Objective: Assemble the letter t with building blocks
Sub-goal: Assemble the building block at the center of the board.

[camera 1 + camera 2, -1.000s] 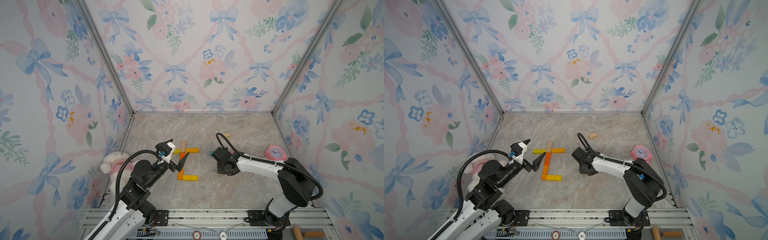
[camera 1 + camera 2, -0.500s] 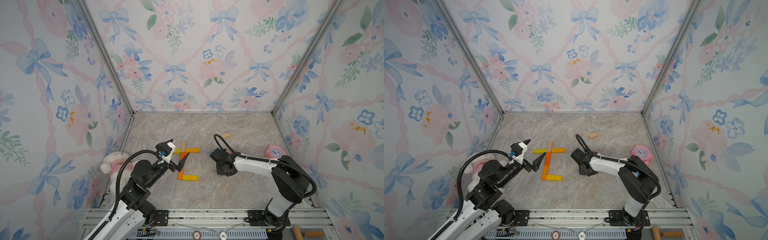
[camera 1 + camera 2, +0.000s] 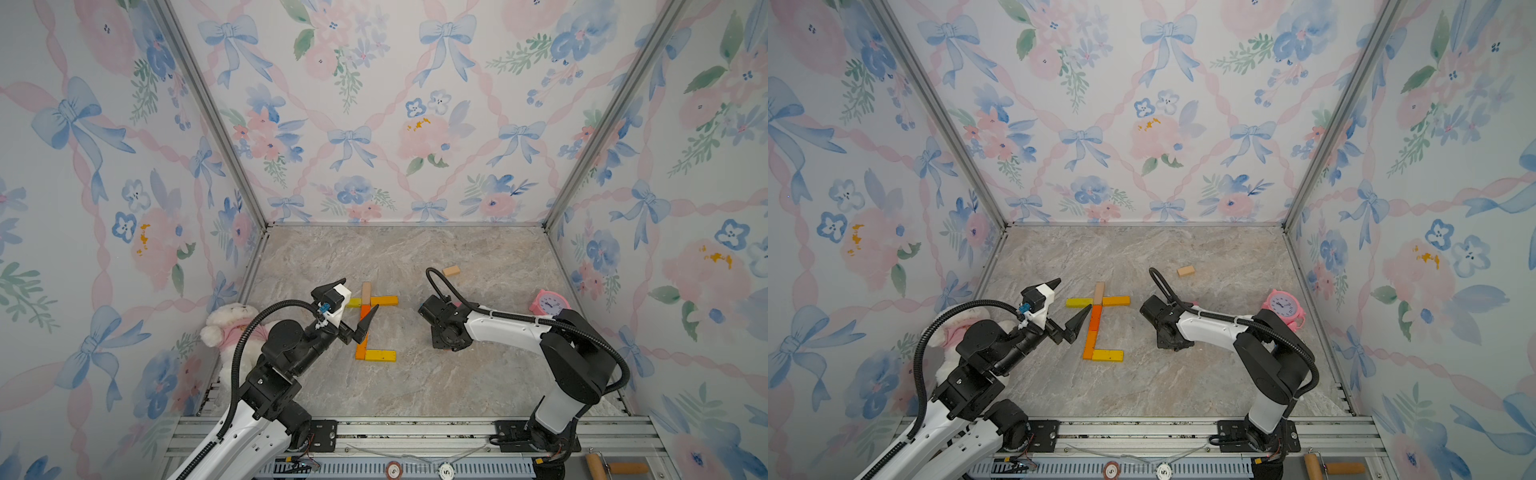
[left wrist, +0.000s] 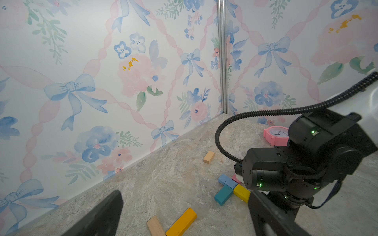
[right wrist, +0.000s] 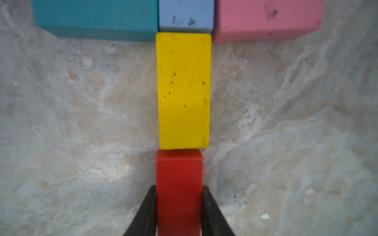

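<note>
In the right wrist view my right gripper [image 5: 179,190] is shut on a red block [image 5: 179,175] lying on the floor. The red block's far end touches a yellow block [image 5: 183,90], which butts against a row of teal [image 5: 96,16], blue [image 5: 185,15] and pink [image 5: 266,18] blocks. In both top views the right wrist [image 3: 446,332] hides these blocks. My left gripper [image 3: 360,293] hangs open and empty above a second figure with an orange stem [image 3: 363,332], a yellow foot [image 3: 380,355], and a bar of yellow [image 3: 354,302], tan [image 3: 366,291] and orange-yellow [image 3: 384,300] blocks.
A loose peach block [image 3: 451,271] lies farther back on the marble floor. A pink alarm clock [image 3: 548,302] stands by the right wall, and a white plush toy [image 3: 232,324] lies by the left wall. Flowered walls close three sides.
The right gripper has hardly moved with the red block in it. The left arm has not moved.
</note>
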